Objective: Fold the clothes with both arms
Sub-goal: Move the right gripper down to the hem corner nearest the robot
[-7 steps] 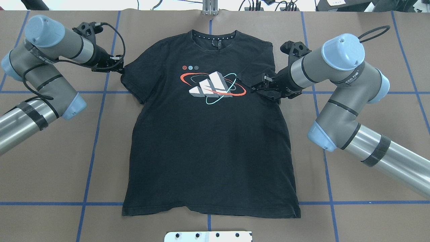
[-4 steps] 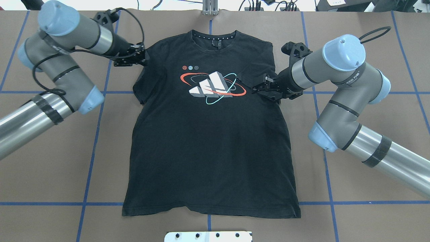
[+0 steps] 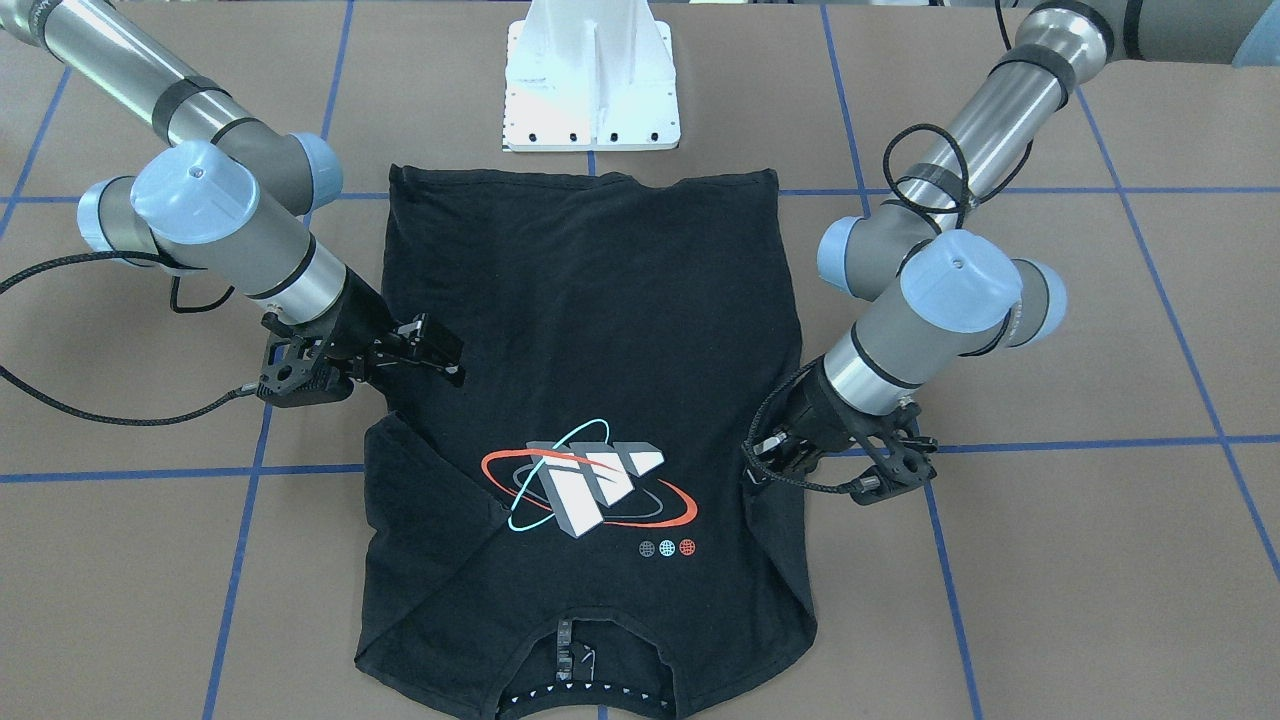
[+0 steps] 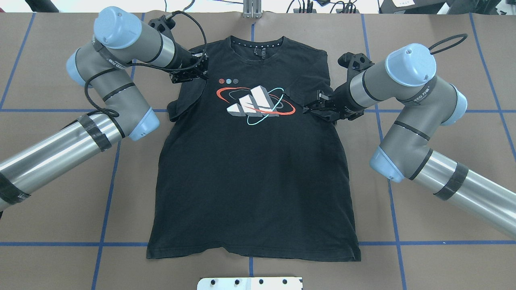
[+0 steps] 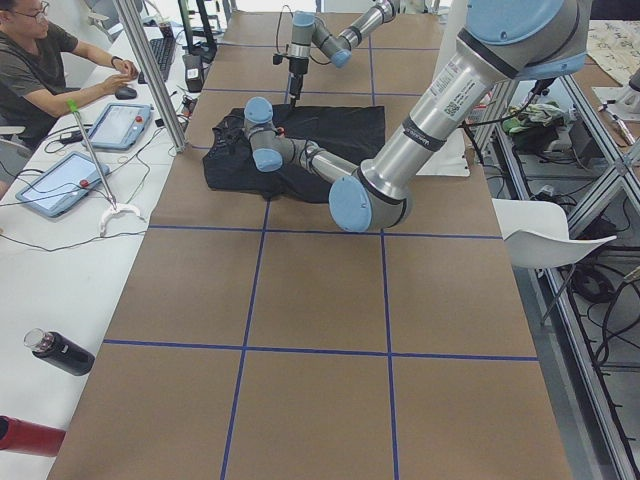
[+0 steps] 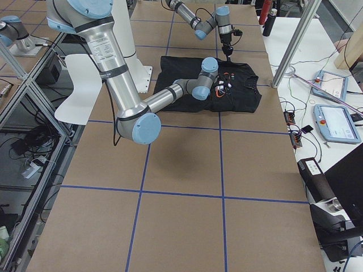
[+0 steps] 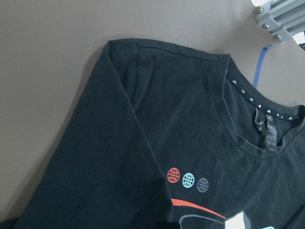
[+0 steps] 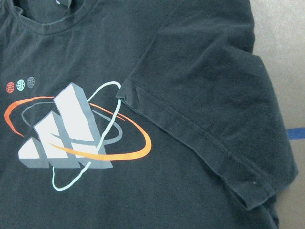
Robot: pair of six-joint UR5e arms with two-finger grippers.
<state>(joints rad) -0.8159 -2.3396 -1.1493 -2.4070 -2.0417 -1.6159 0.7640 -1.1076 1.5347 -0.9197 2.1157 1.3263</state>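
Note:
The black T-shirt (image 4: pixel 250 181) lies face up on the brown table, neck at the far edge, chest graphic (image 4: pixel 254 104) showing. My left gripper (image 4: pixel 201 74) is shut on the left sleeve (image 4: pixel 183 100), which is pulled inward over the shoulder area; it also shows in the front view (image 3: pixel 752 462). The right sleeve (image 8: pixel 209 95) lies folded flat over the chest beside the graphic. My right gripper (image 4: pixel 309 108) hovers at that sleeve's edge, with jaws apart and empty in the front view (image 3: pixel 450 358). No fingers show in either wrist view.
The white pedestal base (image 3: pixel 590 90) stands at the shirt's hem. A metal bracket (image 4: pixel 252 10) sits beyond the neckline. Blue tape lines (image 4: pixel 113 169) cross the table. An operator (image 5: pixel 40 60) with tablets and bottles (image 5: pixel 60 352) sits along the far side.
My left gripper has moved inward from the table's left onto the shirt, dragging the left sleeve with it. The right arm has barely moved and its sleeve stays folded.

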